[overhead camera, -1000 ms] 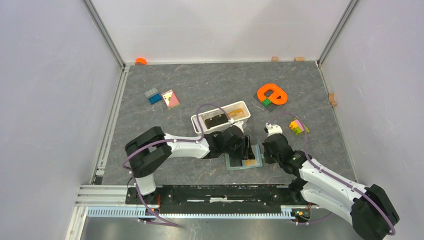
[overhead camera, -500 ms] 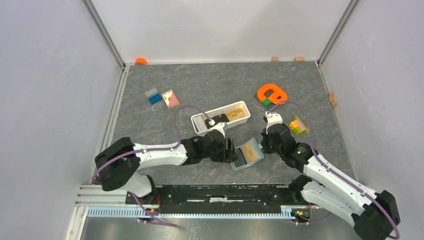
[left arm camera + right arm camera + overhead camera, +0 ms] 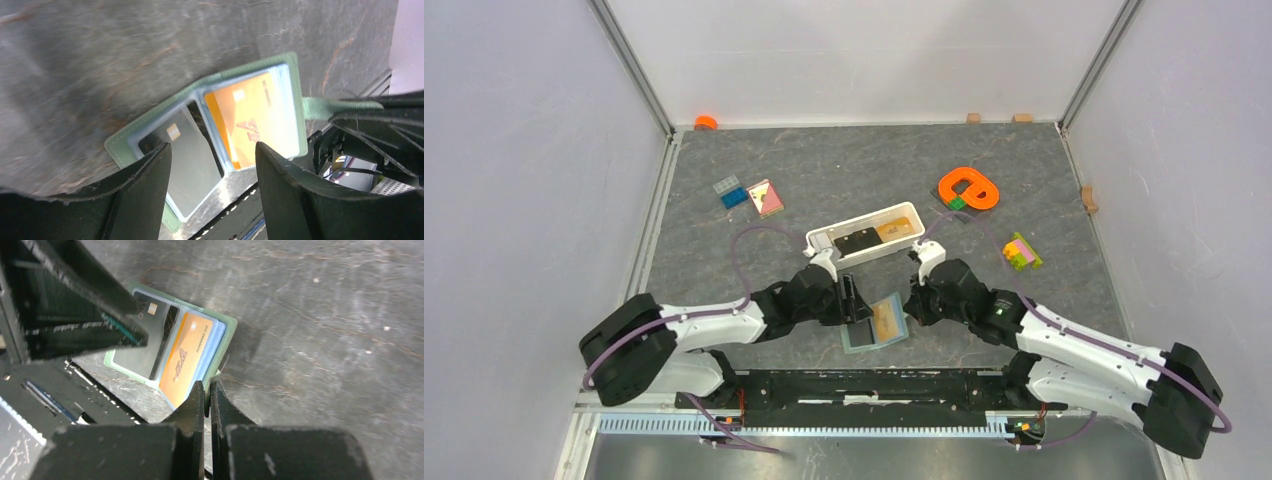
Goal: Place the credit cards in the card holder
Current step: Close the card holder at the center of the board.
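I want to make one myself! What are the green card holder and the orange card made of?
The card holder looks like matte leather or fake leather, I can't tell which: dull green, with a bendy strap. The orange card looks like smooth plastic: thin, flat, catching glare.

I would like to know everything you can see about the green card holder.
The card holder is a small sage-green wallet held open above the grey table. Its pale blue inside faces up, with a black card in one half and an orange card in the other. The right gripper pinches its green strap. The left gripper hangs open above it.
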Tool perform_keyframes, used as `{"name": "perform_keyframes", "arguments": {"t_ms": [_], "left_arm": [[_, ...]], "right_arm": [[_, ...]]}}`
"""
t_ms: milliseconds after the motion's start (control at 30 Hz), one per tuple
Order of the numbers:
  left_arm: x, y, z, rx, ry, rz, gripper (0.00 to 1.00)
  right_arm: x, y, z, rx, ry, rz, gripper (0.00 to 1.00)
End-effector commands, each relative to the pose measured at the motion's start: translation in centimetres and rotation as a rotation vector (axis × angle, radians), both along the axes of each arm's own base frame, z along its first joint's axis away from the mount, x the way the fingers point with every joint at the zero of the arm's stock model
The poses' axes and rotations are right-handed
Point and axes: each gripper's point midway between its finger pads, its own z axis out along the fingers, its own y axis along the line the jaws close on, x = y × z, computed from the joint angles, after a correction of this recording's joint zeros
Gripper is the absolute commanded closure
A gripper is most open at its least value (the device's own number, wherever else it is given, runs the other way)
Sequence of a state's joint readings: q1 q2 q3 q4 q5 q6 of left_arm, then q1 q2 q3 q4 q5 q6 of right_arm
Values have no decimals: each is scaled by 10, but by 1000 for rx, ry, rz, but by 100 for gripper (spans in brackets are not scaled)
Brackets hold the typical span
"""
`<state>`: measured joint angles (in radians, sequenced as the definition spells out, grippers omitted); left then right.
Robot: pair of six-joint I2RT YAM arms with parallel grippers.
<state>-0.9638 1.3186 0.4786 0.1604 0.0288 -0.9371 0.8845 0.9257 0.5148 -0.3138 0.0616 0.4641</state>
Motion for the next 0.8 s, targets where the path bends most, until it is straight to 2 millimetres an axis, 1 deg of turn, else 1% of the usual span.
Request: {"name": "perform_keyframes", "arguments": {"t_ms": [0, 67, 133, 233, 300, 367, 433, 500, 600, 667, 700, 767], "left_arm": [[2, 11, 9, -86, 11, 43, 31], [2, 18, 10, -92, 3, 59, 31], [4, 25, 15, -85, -18, 75, 31], [9, 35, 22, -64, -35, 83, 27], [10, 37, 26, -68, -31, 68, 26], [12, 39, 30, -77, -30, 65, 25], [15, 39, 34, -88, -39, 60, 25], [18, 37, 39, -102, -45, 54, 24], [23, 33, 42, -115, -42, 34, 24], [25, 29, 42, -118, -37, 21, 24], [26, 27, 42, -120, -32, 14, 24], [26, 24, 40, -129, -23, 6, 24]], "right_arm": [[-1, 32, 16, 96, -22, 23, 100], [-1, 38, 19, 95, -35, 22, 100], [4, 32, 17, 59, -45, -35, 100], [17, 8, 13, -44, -77, -152, 100], [25, -12, 16, -126, -112, -220, 100], [30, -35, 22, -217, -152, -282, 100], [36, -54, 32, -283, -201, -337, 100], [40, -67, 42, -324, -237, -371, 100], [44, -81, 56, -369, -276, -407, 100], [46, -82, 63, -377, -292, -406, 100], [46, -79, 65, -371, -294, -386, 100], [44, -59, 60, -320, -279, -288, 100]]}}
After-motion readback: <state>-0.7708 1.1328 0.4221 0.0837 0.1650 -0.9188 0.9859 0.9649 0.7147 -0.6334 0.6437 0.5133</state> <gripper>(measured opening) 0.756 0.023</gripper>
